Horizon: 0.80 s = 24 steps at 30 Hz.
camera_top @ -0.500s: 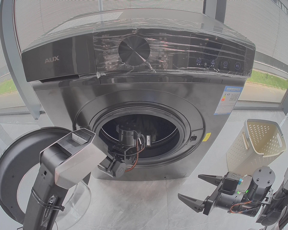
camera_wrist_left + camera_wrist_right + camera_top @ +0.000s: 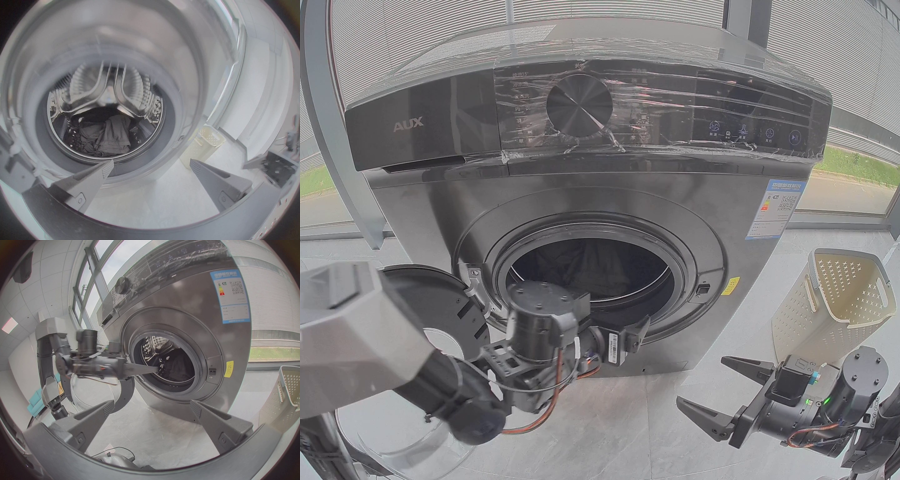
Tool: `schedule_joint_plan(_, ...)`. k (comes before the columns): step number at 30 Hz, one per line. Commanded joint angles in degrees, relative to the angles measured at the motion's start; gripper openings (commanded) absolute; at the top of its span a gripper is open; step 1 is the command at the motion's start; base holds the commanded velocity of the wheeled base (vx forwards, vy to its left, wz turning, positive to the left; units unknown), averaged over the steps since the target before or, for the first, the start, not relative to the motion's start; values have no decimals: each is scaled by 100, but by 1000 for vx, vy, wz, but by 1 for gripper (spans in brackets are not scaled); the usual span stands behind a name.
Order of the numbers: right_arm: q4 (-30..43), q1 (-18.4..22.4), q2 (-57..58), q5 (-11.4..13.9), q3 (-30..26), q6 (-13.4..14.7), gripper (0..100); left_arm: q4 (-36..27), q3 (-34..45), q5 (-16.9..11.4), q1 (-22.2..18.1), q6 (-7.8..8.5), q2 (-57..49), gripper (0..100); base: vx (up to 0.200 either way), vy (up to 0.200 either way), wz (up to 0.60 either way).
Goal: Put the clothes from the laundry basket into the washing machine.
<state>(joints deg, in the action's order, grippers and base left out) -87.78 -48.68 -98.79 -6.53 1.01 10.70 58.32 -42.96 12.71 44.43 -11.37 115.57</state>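
The washing machine [image 2: 594, 187] stands in front of me with its round opening [image 2: 594, 275] uncovered. Dark clothes [image 2: 106, 134] lie in a heap at the bottom of the drum, also seen as dark clothes [image 2: 176, 365] from the right wrist. My left gripper [image 2: 634, 337] hangs open and holds nothing, just outside the lower rim of the opening, pointing into it [image 2: 151, 162]. The cream perforated laundry basket [image 2: 844, 300] stands on the floor to the machine's right. My right gripper [image 2: 715, 394] is open and holds nothing, low over the floor in front of the basket.
The machine's door [image 2: 437, 306] is swung open to the left, beside my left arm. Grey floor tiles [image 2: 625, 425] lie bare between the two grippers. Windows and a grey frame stand behind the machine.
My left gripper has drawn back out of the drum to just outside its lower rim, and the left arm has swung up and leftwards. The right gripper has stayed about where it was.
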Motion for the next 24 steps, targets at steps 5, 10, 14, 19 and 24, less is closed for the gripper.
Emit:
schedule_joint_plan(5, 666, -204, 1503, -823, -101, 239, 100, 153, 3830, 196, 909, -506, -4991, 100, 0, 0, 0)
schedule_joint_plan(10, 675, -19, 1538, -832, -101, 257, 100, 109, 3848, 214, 751, -445, -5580, 100, 0, 0, 0)
schedule_joint_plan(14, 675, 60, 1582, -832, -101, 248, 100, 101, 3944, 205, 540, -286, -5615, 100, 0, 0, 0)
schedule_joint_plan(19, 675, 139, 1723, -832, -101, 213, 100, 92, 4103, 196, 399, -216, -5615, 100, -120, 0, 0)
schedule_joint_plan(24, 780, 341, 2206, -814, -101, 160, 100, 92, 4138, 249, 241, 171, -5747, 100, -200, 0, 0)
